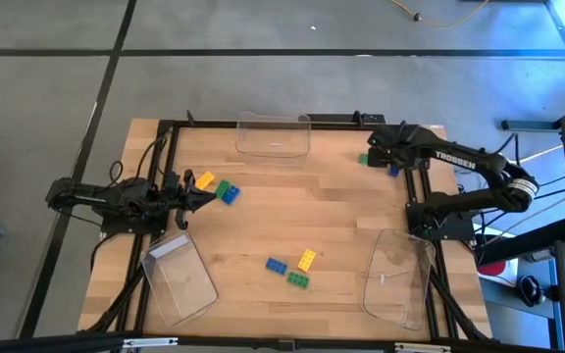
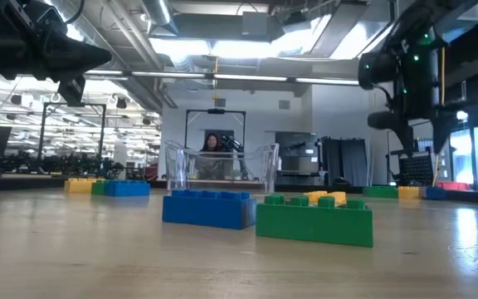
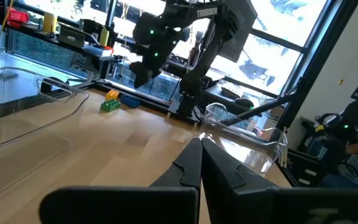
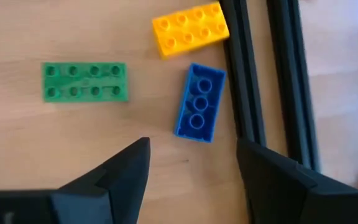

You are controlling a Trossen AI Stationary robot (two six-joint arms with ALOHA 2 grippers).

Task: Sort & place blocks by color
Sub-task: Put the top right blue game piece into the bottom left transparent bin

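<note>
Currently, right hand (image 4: 191, 165): fingers apart, poised over a blue block (image 4: 199, 103), nothing gripped.
Beside it: a green block (image 4: 84, 81) and a yellow block (image 4: 190, 28), far right corner of worktop (image 1: 332, 206).
Left hand (image 1: 207, 199): fingers together, near the left trio.
Other blocks: three mid-front.

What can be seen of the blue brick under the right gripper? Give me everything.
The blue brick is a small plastic toy brick lying upside down on the wooden table: its open hollow side faces up, showing three round tubes in a row. It lies flat, slightly slanted, beside the black frame rail near the table's far right corner. A yellow brick sits close to one end and a green brick lies apart from it. The open right gripper hovers above without touching it.
</note>
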